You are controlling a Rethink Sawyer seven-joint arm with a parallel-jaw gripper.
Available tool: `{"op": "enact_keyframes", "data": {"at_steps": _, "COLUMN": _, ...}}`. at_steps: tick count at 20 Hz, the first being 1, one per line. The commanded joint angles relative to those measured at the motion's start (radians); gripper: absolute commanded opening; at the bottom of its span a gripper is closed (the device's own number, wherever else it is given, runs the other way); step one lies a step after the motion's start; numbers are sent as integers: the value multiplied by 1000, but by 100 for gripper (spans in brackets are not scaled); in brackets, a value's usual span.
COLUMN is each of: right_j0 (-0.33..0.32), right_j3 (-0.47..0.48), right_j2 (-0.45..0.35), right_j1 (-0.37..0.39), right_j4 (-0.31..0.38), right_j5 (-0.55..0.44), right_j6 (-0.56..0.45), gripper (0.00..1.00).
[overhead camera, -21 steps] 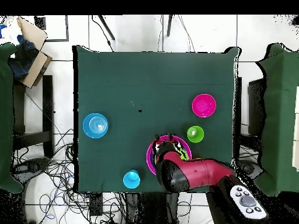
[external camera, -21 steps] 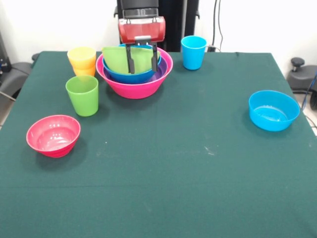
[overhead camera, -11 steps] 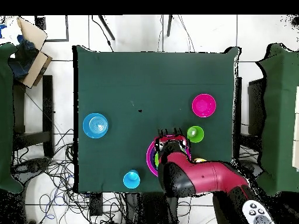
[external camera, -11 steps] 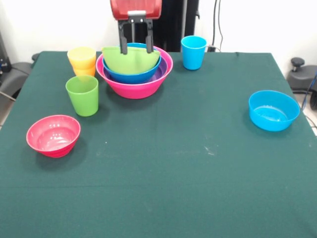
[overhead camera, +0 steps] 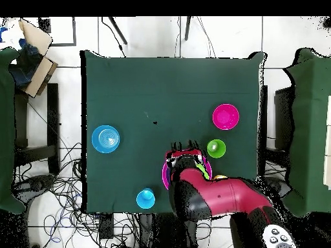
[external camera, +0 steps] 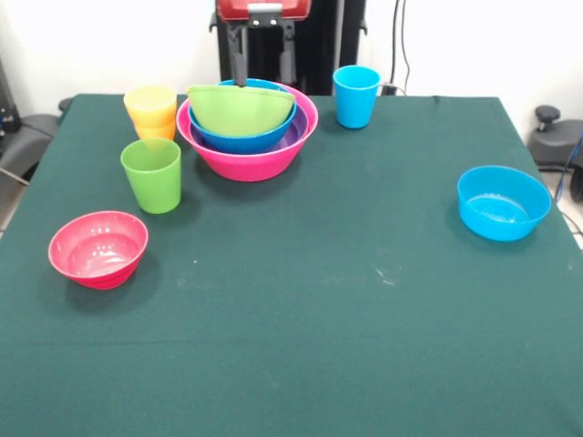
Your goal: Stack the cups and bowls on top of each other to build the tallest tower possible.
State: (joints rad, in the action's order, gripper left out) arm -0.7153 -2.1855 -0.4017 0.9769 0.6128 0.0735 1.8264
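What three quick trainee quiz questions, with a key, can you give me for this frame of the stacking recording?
1. True or false: the light green bowl sits tilted inside the nested bowls.
2. Which loose cup stands nearest the red-pink bowl: A) blue cup, B) green cup, C) yellow cup?
3. Fill in: the light blue bowl stands ____ from the tower.

Key
1. True: one side of its rim is raised above the blue bowl, which rests in the pink bowl.
2. B.
3. Apart, alone on the green tablecloth. The hand hangs open above the tower, holding nothing.
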Motion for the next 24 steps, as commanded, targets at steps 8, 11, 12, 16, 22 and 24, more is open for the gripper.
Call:
{"op": "enact_keyframes", "data": {"at_steps": 8, "right_j0": -74, "right_j3": -200, "right_j2": -113, "right_j1": 150, "right_j4": -42, "right_j5": -178, "right_j6": 18, "gripper": 100}}
{"op": "enact_keyframes", "data": {"at_steps": 11, "right_j0": -132, "right_j3": -289, "right_j2": -179, "right_j1": 226, "right_j4": -88, "right_j5": -196, "right_j6": 1, "gripper": 100}}
{"op": "enact_keyframes", "data": {"at_steps": 12, "right_j0": -141, "right_j3": -301, "right_j2": -190, "right_j1": 235, "right_j4": -93, "right_j5": -196, "right_j6": -1, "gripper": 100}}
{"op": "enact_keyframes", "data": {"at_steps": 16, "right_j0": -129, "right_j3": -301, "right_j2": -174, "right_j1": 219, "right_j4": -62, "right_j5": -169, "right_j6": 19, "gripper": 100}}
{"op": "enact_keyframes", "data": {"at_steps": 22, "right_j0": 13, "right_j3": -170, "right_j2": 21, "right_j1": 74, "right_j4": 47, "right_j5": -88, "right_j6": 63, "gripper": 100}}
{"op": "enact_keyframes", "data": {"at_steps": 24, "right_j0": 52, "right_j3": -121, "right_j2": 76, "right_j1": 14, "right_j4": 72, "right_j5": -56, "right_j6": 63, "gripper": 100}}
